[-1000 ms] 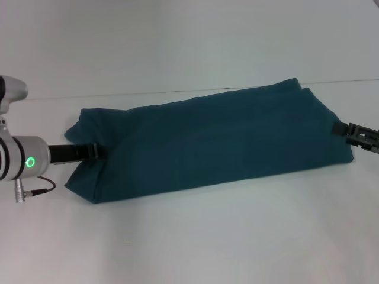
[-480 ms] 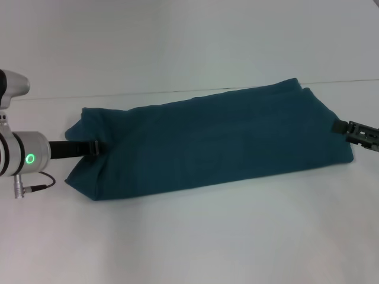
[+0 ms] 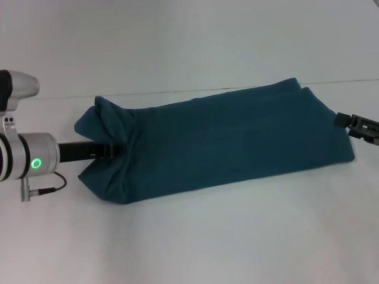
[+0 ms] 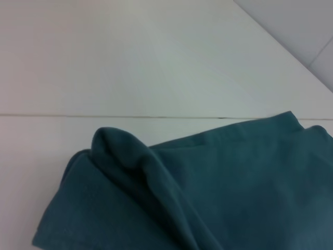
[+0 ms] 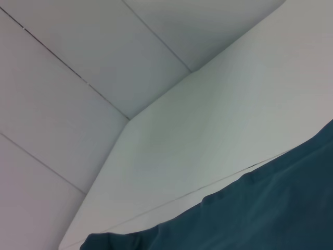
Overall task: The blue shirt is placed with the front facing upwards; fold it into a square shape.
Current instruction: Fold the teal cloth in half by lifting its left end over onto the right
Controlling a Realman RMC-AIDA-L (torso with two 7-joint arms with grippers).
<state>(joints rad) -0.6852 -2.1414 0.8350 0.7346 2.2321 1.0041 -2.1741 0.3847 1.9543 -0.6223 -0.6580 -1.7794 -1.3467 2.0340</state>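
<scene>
The blue shirt lies folded into a long band across the white table, with no lettering showing. My left gripper is at the band's left end, buried in the cloth and shut on it, and the fabric bunches up in a raised fold around it. The left wrist view shows that humped fold of the shirt close up. My right gripper sits at the band's right edge, open, well above the cloth. In the right wrist view the shirt, the table and the wall panels beyond it show.
A seam line runs across the table behind the shirt. Bare white table surface lies in front of the shirt and behind it. A cable hangs under my left wrist.
My left gripper has moved right, dragging the shirt's left end with it and pushing it up into a fold. The right gripper has shifted slightly right and up at the right edge.
</scene>
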